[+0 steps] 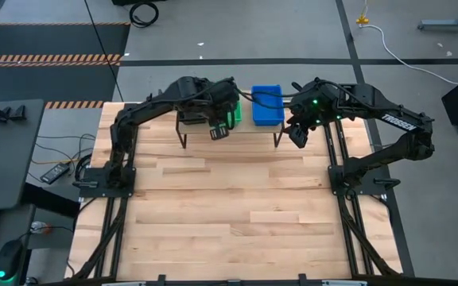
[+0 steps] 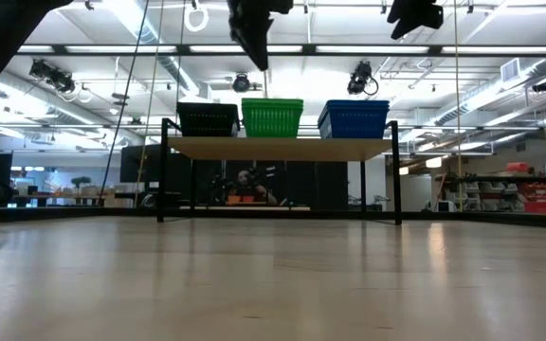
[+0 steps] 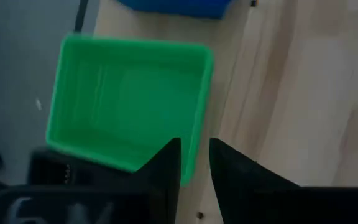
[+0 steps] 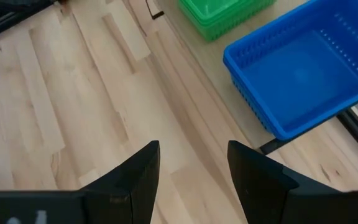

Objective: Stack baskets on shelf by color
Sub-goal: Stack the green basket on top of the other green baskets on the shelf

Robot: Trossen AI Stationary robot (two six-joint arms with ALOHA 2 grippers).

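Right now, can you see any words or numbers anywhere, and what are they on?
"TROSSEN": white letters on the right arm, seen from above; small, so only just readable.
Nothing is written on the baskets or the shelf.
Boxes on the room's far racks are too blurred to read.

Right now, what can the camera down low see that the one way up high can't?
Only the low view shows the black basket stack on the shelf, with a room behind. Only the high view shows both whole arms, the left hand over the green baskets, the right hand beside the blue baskets, and the floor around the table. Both show green, blue and the shelf.
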